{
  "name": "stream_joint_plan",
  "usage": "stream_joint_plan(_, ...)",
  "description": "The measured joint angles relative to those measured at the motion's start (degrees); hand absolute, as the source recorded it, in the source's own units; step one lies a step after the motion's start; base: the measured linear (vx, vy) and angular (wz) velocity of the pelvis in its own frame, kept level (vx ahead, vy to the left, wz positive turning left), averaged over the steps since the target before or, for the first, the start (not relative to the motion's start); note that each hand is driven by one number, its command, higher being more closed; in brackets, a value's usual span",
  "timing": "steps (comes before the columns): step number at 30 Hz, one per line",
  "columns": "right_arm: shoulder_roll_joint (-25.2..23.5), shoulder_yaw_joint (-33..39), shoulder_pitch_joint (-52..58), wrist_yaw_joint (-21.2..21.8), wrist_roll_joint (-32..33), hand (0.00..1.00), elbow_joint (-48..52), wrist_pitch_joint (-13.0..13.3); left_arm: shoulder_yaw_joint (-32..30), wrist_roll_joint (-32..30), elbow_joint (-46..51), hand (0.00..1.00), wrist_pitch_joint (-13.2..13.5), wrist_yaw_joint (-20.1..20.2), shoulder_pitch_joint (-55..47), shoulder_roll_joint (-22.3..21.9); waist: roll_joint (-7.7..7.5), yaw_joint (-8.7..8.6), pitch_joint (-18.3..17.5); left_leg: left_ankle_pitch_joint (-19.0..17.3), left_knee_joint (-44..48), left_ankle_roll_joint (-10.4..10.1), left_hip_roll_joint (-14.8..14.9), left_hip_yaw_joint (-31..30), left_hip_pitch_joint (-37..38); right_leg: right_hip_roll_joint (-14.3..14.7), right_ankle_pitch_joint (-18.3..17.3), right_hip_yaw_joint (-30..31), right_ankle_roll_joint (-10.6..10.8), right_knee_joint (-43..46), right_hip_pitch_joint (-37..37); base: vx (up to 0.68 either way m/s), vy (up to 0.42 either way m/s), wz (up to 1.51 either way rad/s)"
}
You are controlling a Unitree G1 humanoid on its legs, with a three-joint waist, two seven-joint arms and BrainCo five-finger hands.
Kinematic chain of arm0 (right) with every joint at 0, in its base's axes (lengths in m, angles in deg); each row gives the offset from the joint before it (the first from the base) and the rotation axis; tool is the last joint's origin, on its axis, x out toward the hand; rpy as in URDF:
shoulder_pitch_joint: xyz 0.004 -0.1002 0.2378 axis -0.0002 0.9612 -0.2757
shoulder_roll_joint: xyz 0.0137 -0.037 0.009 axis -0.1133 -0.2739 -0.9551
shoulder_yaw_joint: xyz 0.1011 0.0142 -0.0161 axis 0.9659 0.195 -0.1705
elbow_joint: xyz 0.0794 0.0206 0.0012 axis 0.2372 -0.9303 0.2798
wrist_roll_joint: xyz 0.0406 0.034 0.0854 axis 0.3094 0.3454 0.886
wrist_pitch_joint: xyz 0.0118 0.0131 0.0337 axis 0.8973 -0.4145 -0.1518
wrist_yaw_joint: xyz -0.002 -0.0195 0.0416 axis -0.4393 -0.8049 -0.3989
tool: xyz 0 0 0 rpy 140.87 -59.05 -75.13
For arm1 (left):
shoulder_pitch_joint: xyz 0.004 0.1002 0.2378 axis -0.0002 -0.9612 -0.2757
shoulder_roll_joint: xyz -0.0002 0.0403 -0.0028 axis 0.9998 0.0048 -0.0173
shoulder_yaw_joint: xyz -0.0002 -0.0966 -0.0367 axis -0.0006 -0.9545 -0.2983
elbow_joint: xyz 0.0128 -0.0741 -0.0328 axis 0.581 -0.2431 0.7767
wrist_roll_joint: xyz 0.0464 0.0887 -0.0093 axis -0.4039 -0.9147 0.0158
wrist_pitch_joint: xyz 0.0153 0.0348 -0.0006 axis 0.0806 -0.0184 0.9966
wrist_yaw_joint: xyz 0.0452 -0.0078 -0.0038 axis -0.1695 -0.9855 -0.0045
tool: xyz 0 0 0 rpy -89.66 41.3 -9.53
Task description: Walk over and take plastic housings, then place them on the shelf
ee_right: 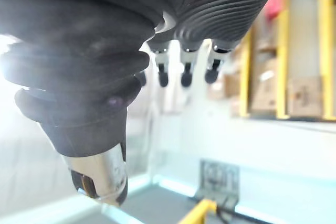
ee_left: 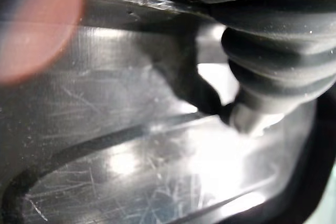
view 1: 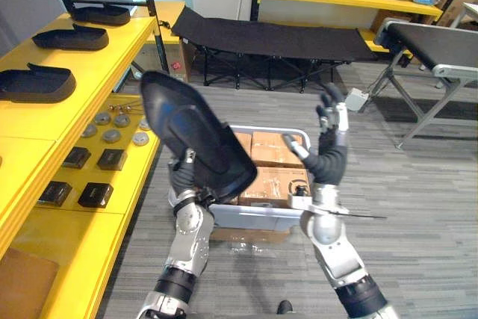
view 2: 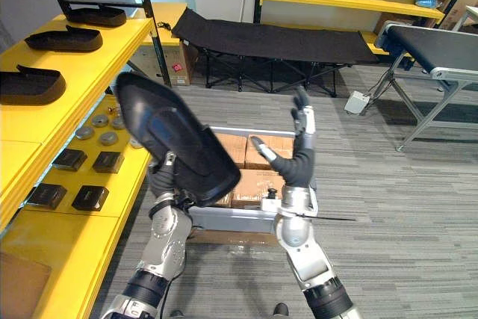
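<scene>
Clasping the tilted plastic housing [view 1: 193, 134] from below, left hand [view 1: 181, 175] curled on its edge, right hand [view 1: 331, 146] spread, apart alongside

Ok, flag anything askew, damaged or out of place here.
Only the plastic housing at the left hand is tilted, up in the air; its inner face shows fine scratches in the left wrist view. The housings on the yellow shelf lie in a tidy row.
</scene>
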Motion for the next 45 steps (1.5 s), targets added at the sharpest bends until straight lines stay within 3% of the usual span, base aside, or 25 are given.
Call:
stream_joint_plan(2,0.0,2.2,5.9,3.8,3.5,0.0,0.7,-0.6,-4.9,-7.3,4.3,1.0,0.0,-5.4,-2.8,0.1,0.39,-0.41,-0.3,0.0,-0.2,0.0,0.0,0.1,0.2,0.0,-0.2,0.1,0.0,0.0,0.0,0.0,0.0,0.0)
stream_joint_plan(4,-0.4,3.6,9.5,6.5,6.3,0.0,1.1,-1.3,-7.6,-11.3,6.7,1.0,0.0,-7.7,-5.0,0.2,0.78,-0.86,-0.5,0.0,-0.5,0.0,0.0,0.3,0.3,0.0,-0.3,0.1,0.1,0.0,-0.2,-0.01,0.005,-0.02)
stream_joint_plan(8,-1.4,7.5,15.0,10.9,8.3,0.0,0.5,-5.1,-9.3,-13.6,11.3,1.0,0.1,-8.4,-10.6,-0.1,1.77,-1.01,-1.3,-0.3,-1.2,0.0,-0.1,2.1,1.2,0.1,-0.5,1.8,0.2,0.0,-1.0,-0.01,0.016,-0.21)
stream_joint_plan(11,-1.7,11.4,19.5,13.9,9.5,0.0,-2.5,-7.9,-9.8,-12.9,16.9,1.0,1.3,-5.6,-15.7,-0.7,2.36,-1.42,-1.8,-0.6,-1.1,-0.2,-0.1,3.2,1.3,0.1,-0.5,2.4,0.2,0.0,-1.5,0.01,0.019,-0.18)
stream_joint_plan(12,-1.7,13.4,20.8,16.0,11.6,0.0,-4.4,-9.6,-9.8,-12.5,20.4,1.0,2.5,-2.6,-18.1,-0.7,2.45,-1.56,-1.8,-0.7,-1.1,-0.1,-0.1,3.7,1.3,0.1,-0.4,3.1,0.2,0.0,-2.0,0.01,0.013,-0.16)
stream_joint_plan(16,-1.7,13.9,21.1,19.1,13.4,0.0,-8.4,-10.9,-9.7,-13.1,23.5,1.0,3.6,2.2,-20.5,-0.5,2.74,-1.64,-2.0,-0.8,-1.0,-0.1,-0.1,4.1,1.3,0.1,-0.4,3.4,0.2,0.0,-2.1,0.0,0.008,-0.06)
stream_joint_plan(22,-1.6,12.2,18.1,22.7,13.9,0.0,-12.7,-12.1,-11.0,-15.2,27.0,1.0,3.5,3.2,-24.9,-0.3,3.12,-0.81,-2.1,-1.1,-0.8,0.3,-0.2,2.0,0.5,-0.1,-0.8,1.4,0.4,0.0,-1.2,-0.01,0.005,0.15)
stream_joint_plan(27,-1.2,6.6,13.2,24.7,13.8,0.0,-15.1,-12.5,-16.4,-17.4,32.4,1.0,3.3,2.4,-26.7,-0.4,3.43,2.62,-2.2,-0.9,1.0,0.5,-1.4,-5.7,-3.5,-1.5,-1.9,-6.2,1.1,0.0,1.2,0.0,0.01,0.79)
stream_joint_plan(32,-1.2,0.6,6.8,24.1,10.1,0.0,-18.1,-12.5,-25.3,-17.5,35.9,1.0,3.3,3.4,-31.1,-0.8,3.05,8.47,-2.7,-0.3,0.9,1.0,-3.7,-15.3,-6.1,-3.0,-4.8,-14.7,2.4,2.5,4.8,0.05,-0.001,0.99)
stream_joint_plan(33,-1.2,-0.2,5.2,23.3,8.5,0.0,-18.5,-12.5,-27.5,-16.7,36.2,1.0,3.4,4.6,-32.3,-1.1,2.9,9.82,-2.7,-0.2,1.0,1.1,-3.8,-17.7,-6.9,-3.0,-5.8,-15.7,1.7,4.2,5.1,0.09,-0.008,1.14)
stream_joint_plan(35,-0.7,0.0,3.5,22.0,8.2,0.0,-18.4,-12.5,-29.5,-14.9,36.2,1.0,3.6,7.0,-33.7,-1.9,2.97,10.33,-2.7,0.5,0.9,1.0,-3.8,-22.8,-8.1,-2.6,-6.9,-15.3,0.4,7.5,6.0,0.07,0.007,1.37)
stream_joint_plan(37,-0.4,2.3,2.6,20.9,8.6,0.0,-18.4,-12.5,-30.5,-13.6,36.2,1.0,4.0,9.8,-34.5,-2.0,2.03,10.84,-2.3,1.0,0.9,0.6,-4.3,-27.6,-8.8,-2.9,-9.8,-14.8,-0.3,11.8,7.0,0.06,-0.017,1.25)
stream_joint_plan(38,-0.4,3.8,2.2,20.7,9.3,0.0,-18.4,-12.6,-30.8,-12.9,36.2,1.0,4.3,10.8,-34.7,-2.1,0.58,11.62,-2.2,1.4,1.1,0.4,-5.0,-29.1,-8.8,-3.7,-11.8,-15.2,0.0,13.8,7.5,0.08,-0.074,0.81)
stream_joint_plan(40,-0.4,6.2,2.1,20.6,9.7,0.0,-18.2,-13.6,-30.5,-12.3,36.2,1.0,5.0,12.6,-35.4,-2.1,-0.83,11.6,-1.8,2.4,1.3,0.6,-6.2,-30.1,-9.1,-4.3,-14.2,-17.2,0.2,15.0,9.4,0.08,-0.112,0.96)
stream_joint_plan(41,-0.4,8.4,3.0,20.4,10.4,0.0,-17.8,-14.2,-29.3,-11.6,36.2,1.0,5.2,15.2,-35.1,-2.1,-1.32,10.59,-1.6,3.8,2.1,2.1,-7.1,-27.2,-11.3,-4.5,-14.7,-20.7,0.3,14.9,11.1,0.03,-0.069,1.34)
stream_joint_plan(43,-0.4,13.0,6.0,19.0,10.4,0.0,-15.3,-14.9,-26.6,-10.0,36.2,1.0,6.3,20.0,-33.5,-2.2,-1.03,8.47,-0.2,3.6,3.0,7.5,-6.0,-17.6,-13.4,-4.0,-14.9,-26.2,0.3,14.9,13.1,0.04,-0.006,1.69)
stream_joint_plan(44,0.1,15.4,8.2,18.2,10.4,0.0,-12.8,-15.0,-24.7,-9.4,36.2,1.0,6.8,22.5,-33.1,-2.3,0.22,8.19,1.3,4.3,4.4,8.1,-4.4,-11.3,-14.5,-4.0,-14.9,-28.0,0.4,15.4,14.6,0.03,0.041,1.48)
stream_joint_plan(45,0.3,16.1,9.3,18.0,10.4,0.0,-11.8,-15.0,-23.9,-8.9,36.2,1.0,7.0,23.5,-33.3,-2.3,1.0,8.04,1.7,4.6,4.6,7.8,-4.3,-9.8,-14.8,-4.1,-15.0,-28.4,0.4,15.6,15.0,0.01,0.09,0.97)
